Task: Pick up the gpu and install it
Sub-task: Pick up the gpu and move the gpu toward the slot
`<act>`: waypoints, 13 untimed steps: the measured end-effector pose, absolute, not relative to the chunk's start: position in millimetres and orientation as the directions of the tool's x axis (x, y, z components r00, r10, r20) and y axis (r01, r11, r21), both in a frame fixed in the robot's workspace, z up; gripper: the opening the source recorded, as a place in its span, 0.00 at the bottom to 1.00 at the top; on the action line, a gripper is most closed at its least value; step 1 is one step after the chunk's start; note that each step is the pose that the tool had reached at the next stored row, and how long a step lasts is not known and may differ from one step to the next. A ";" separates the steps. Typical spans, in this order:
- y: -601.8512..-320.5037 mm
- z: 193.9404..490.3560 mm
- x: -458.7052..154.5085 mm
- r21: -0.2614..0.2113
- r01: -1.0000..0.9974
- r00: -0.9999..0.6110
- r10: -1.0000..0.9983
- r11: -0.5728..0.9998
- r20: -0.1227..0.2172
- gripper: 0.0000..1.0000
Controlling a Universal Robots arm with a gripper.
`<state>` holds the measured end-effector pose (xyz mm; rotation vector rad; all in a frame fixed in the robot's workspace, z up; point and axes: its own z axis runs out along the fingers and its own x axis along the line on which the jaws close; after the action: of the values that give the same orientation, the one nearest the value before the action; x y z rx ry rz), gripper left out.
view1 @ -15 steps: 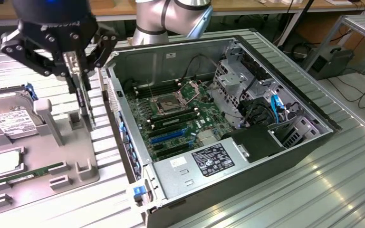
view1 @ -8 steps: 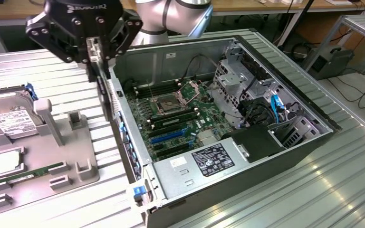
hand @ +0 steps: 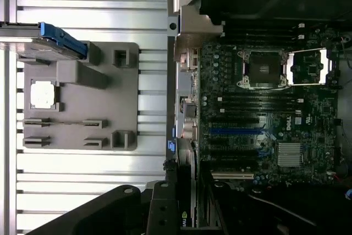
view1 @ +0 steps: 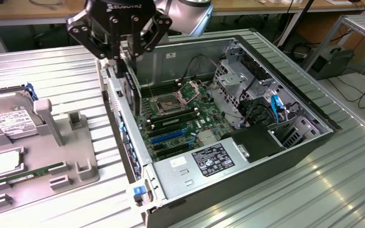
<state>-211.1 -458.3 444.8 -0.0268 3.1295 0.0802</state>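
Claw (view1: 120, 57) clamped on gpu (view1: 130, 90), card hung edge-down right under it, hovering over the open pc case (view1: 189, 57) by its rear wall, motherboard (view1: 182, 118) lower down beside claw, grey parts tray (view1: 81, 156) well off on desk (view1: 55, 71)

The gripper (view1: 120, 66) hangs with its fingers (view1: 115, 61) pointing straight down, set close together and clamped on the gpu (view1: 127, 90). The card stands on edge between them and reaches below their tips. Directly above the fingers sits the gripper's black linkage body (view1: 116, 26), its side links splayed out to either side. Higher up, toward the exterior view's right of the fingers, the arm's silvery wrist joint (view1: 186, 14) leans in over them.
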 end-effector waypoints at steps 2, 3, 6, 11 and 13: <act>-458.4 444.6 -200.7 0.051 -0.017 -1.000 -0.017 0.999 -0.009 0.26; -458.4 444.2 -195.6 0.051 -0.017 -1.000 -0.017 0.999 -0.007 0.26; -458.4 442.6 -181.9 0.051 -0.017 -1.000 -0.017 0.999 0.000 0.26; -458.4 436.3 -158.7 0.052 -0.016 -1.000 -0.017 0.999 0.014 0.26; -458.4 433.2 -150.1 0.052 -0.016 -1.000 -0.017 0.999 0.017 0.26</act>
<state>-150.1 -458.4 433.2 -0.0261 3.1579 0.0813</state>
